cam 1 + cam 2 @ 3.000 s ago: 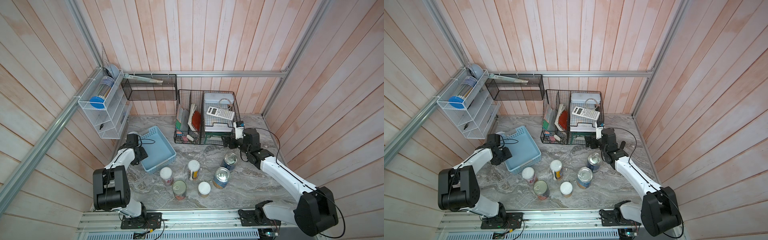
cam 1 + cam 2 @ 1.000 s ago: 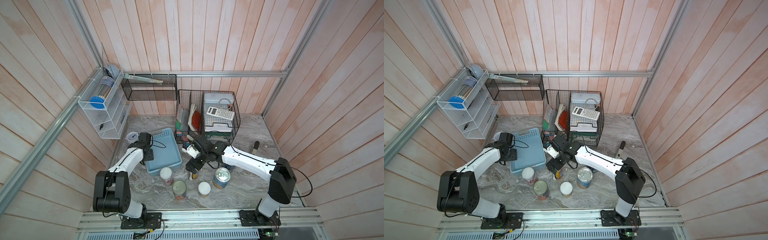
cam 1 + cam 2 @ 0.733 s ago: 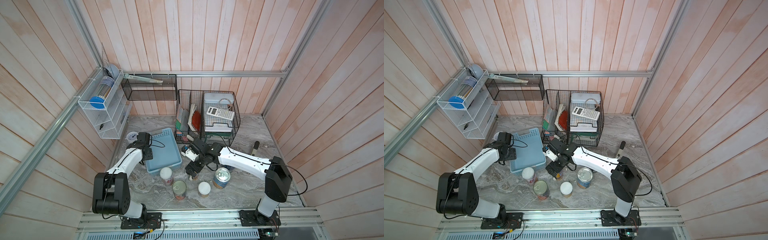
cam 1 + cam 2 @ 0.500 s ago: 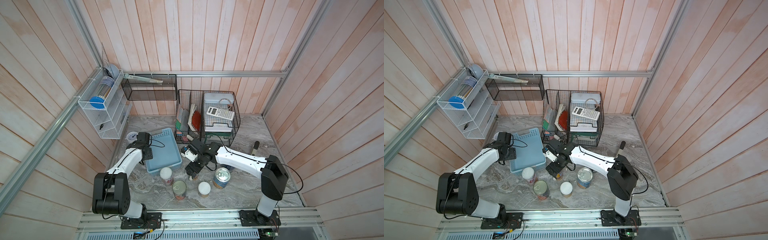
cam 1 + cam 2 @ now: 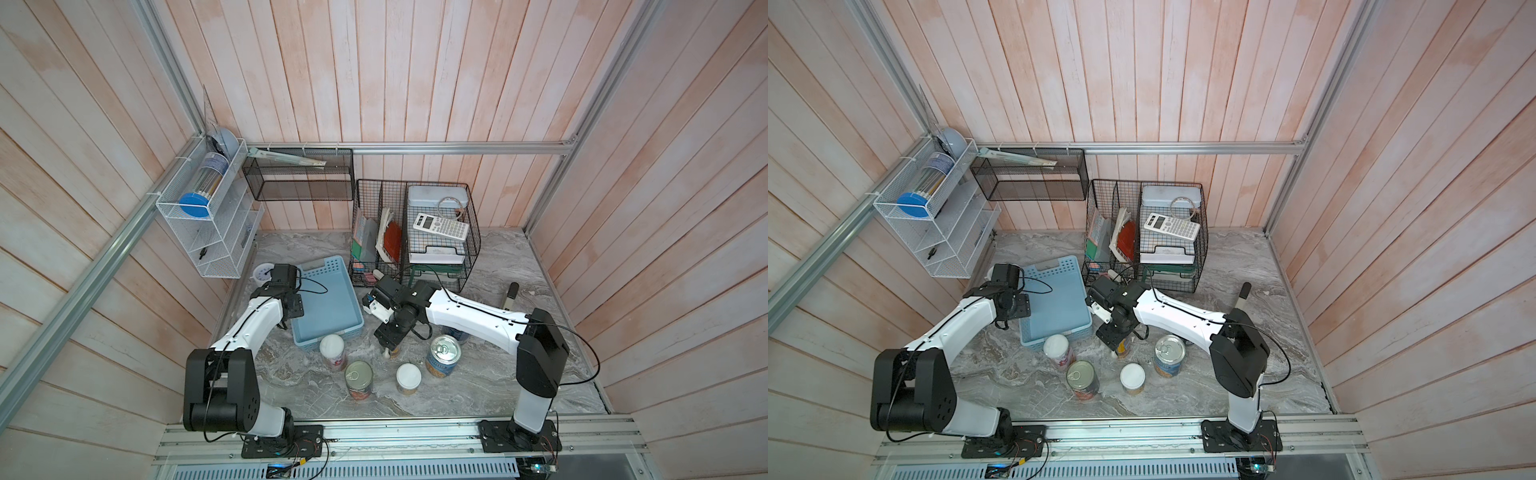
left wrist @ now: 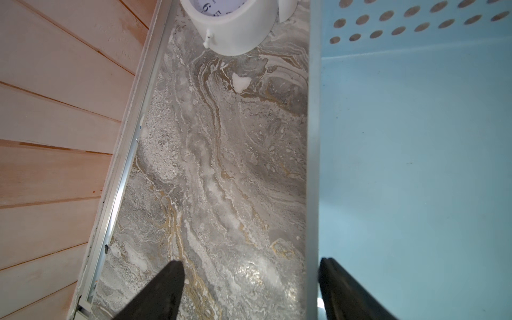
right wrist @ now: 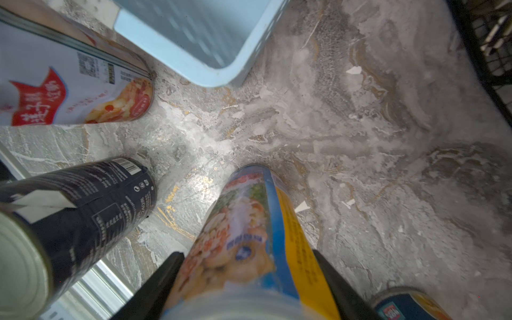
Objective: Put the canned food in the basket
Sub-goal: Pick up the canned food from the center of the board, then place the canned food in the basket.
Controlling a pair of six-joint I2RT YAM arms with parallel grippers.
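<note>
- Snugly clamped right gripper (image 7: 246, 252) on jar (image 7: 243, 216); risked tipping close can (image 7: 91, 199) on lift.
- Held left gripper (image 6: 250, 261) wide, empty, astride wall of basket (image 6: 313, 138); risked dragging it.

I'd call this a robotics lab's mock-up cell. Walls of pale wooden planks (image 5: 374, 83), framed in bare aluminium rails (image 5: 457, 147), box in a small marble-look surface (image 5: 478, 390). Two robot arms (image 5: 473, 320) are bolted to a metal track (image 5: 395, 440) at 6 o'clock. A black wire organiser (image 5: 405, 216) holding a calculator (image 5: 440, 226) stands at 12 o'clock. A white wire rack (image 5: 208, 232) hangs at 10 o'clock. Canned food (image 5: 443, 348) stands beside a light blue basket (image 5: 328, 307).
</note>
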